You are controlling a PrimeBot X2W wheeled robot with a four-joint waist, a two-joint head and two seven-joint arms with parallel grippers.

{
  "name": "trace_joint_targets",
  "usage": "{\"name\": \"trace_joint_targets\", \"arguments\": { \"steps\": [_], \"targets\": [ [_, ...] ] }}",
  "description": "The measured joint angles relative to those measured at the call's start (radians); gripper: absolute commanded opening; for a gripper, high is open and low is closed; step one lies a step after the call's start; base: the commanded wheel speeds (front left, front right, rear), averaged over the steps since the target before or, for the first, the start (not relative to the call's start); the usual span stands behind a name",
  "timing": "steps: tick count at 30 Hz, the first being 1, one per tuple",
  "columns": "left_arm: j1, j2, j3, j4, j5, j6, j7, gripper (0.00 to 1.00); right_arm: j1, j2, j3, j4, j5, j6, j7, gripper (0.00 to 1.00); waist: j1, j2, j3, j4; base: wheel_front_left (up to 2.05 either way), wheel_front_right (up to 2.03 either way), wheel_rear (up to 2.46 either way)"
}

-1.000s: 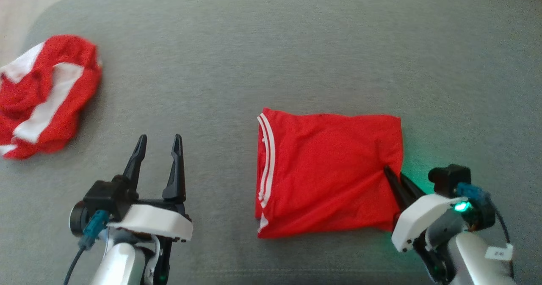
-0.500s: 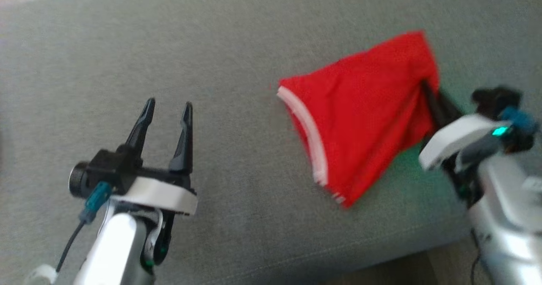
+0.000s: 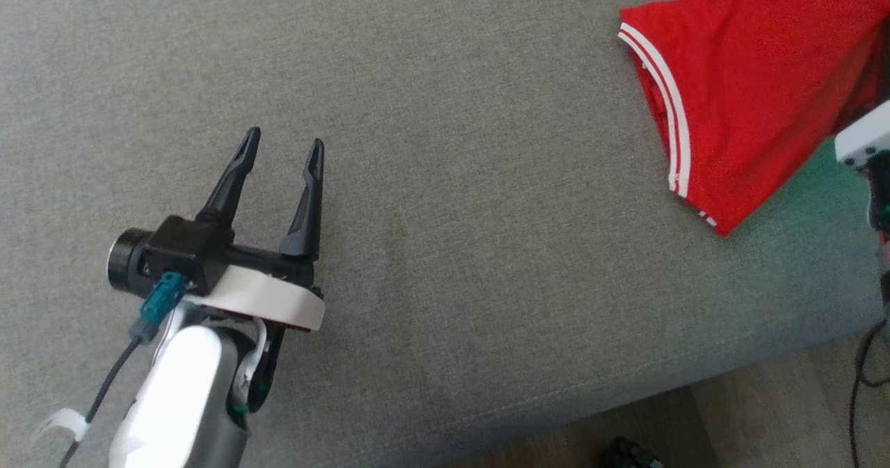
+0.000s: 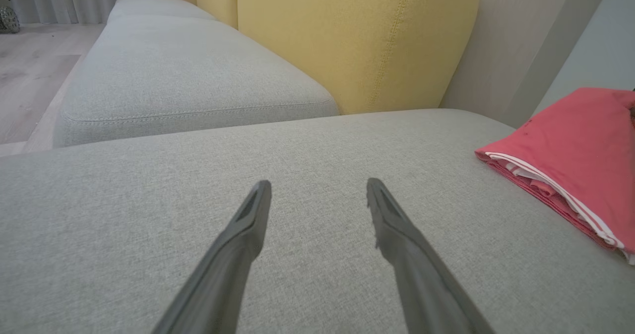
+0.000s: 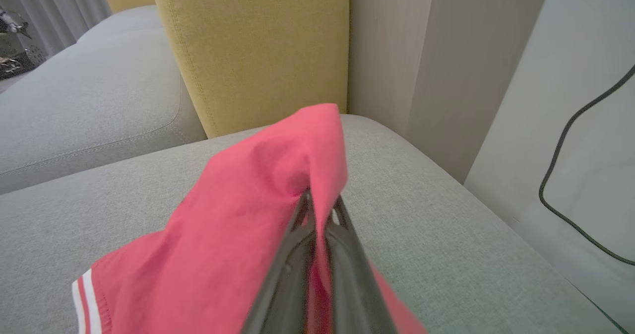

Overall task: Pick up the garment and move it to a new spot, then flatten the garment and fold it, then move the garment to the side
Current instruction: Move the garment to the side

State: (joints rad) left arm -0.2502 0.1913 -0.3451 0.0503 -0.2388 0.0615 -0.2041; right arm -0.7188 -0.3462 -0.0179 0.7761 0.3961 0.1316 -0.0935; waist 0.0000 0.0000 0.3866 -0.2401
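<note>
One broad grey woven-fabric sofa seat (image 3: 445, 141) spreads under both arms, its stitched front edge running along the bottom of the head view above a strip of pale wooden floor (image 3: 765, 398). Behind the seat stand mustard-yellow upholstered back cushions (image 4: 347, 41), with a second grey seat to their left in the left wrist view. The folded red garment with white stripes along its hem (image 3: 751, 85) is at the right end of the seat, set back from the front edge and well apart from the left arm. Its striped folded edge lies low on the fabric in the left wrist view (image 4: 585, 140), while its far side is pulled up into a peak in the right wrist view (image 5: 238, 234). The left gripper (image 3: 285, 136) hovers over bare seat at the lower left of the head view, its two long dark fingers spread wide with nothing between them. The right gripper (image 5: 321, 200) has its fingers pinched together on a bunch of the red cloth, which drapes over their tips. A thin black cable (image 5: 570, 140) curves across the pale wall at the right
</note>
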Motion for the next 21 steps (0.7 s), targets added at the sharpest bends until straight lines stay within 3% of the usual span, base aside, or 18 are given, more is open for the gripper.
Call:
{"name": "trace_joint_targets", "arguments": {
  "steps": [12, 13, 14, 15, 21],
  "targets": [
    [-0.054, 0.012, -0.012, -0.016, 0.009, -0.008, 0.009, 1.0, -0.091, -0.013, 0.007, 0.179, 0.021, 0.0, -0.076, 0.0, 0.0, 0.0, 0.06, 0.015, 0.0, 0.0, 0.0],
    [-0.054, 0.014, -0.012, -0.016, 0.009, -0.008, 0.009, 1.0, -0.099, -0.014, 0.007, 0.191, 0.026, 0.0, -0.085, 0.15, 0.0, 0.0, 0.064, 0.018, 0.0, 0.0, 0.0],
    [-0.054, 0.017, -0.011, -0.016, 0.009, -0.008, 0.009, 1.0, -0.106, -0.014, 0.007, 0.201, 0.026, 0.0, -0.091, 0.43, 0.0, 0.0, 0.068, 0.021, 0.0, 0.0, 0.0],
    [-0.054, 0.021, -0.011, -0.016, 0.009, -0.008, 0.009, 1.0, -0.113, -0.014, 0.007, 0.21, 0.026, 0.0, -0.098, 0.98, 0.0, 0.0, 0.072, 0.023, 0.0, 0.0, 0.0],
    [-0.054, 0.025, -0.009, -0.013, 0.008, -0.007, 0.009, 1.0, -0.131, -0.015, 0.009, 0.246, 0.006, 0.0, -0.12, 1.0, 0.0, 0.0, 0.069, 0.028, 0.0, 0.0, 0.0]
  ]
}}
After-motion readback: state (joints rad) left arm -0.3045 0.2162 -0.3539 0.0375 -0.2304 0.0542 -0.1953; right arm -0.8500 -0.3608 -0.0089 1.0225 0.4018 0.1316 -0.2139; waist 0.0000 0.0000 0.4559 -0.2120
